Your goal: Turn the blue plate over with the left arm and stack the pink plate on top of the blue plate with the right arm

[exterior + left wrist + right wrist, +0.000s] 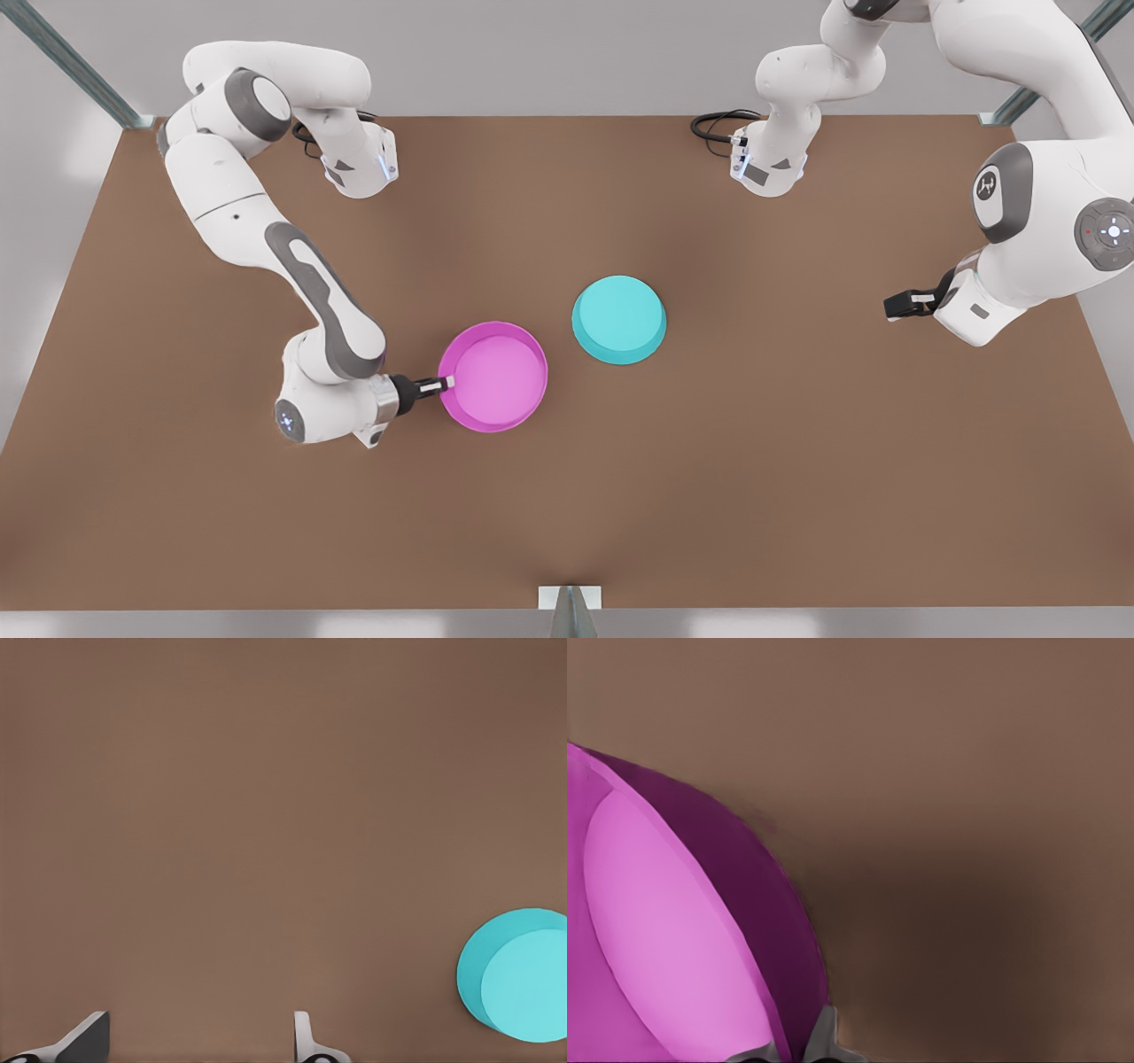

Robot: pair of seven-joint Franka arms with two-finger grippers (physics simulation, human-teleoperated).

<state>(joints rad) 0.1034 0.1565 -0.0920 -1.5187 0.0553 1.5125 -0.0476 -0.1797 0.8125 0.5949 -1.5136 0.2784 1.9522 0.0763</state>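
Brown table [797,496] | right claw [440,385] clamps pink plate [493,377] rim | left claw [899,306] apart, spread

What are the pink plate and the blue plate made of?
The pink plate looks like smooth plastic: one even colour, thin raised rim, soft sheen. The blue plate, lying bottom up, looks the same: plain, matte, no pattern. These are simulator renders, so that is only a guess.
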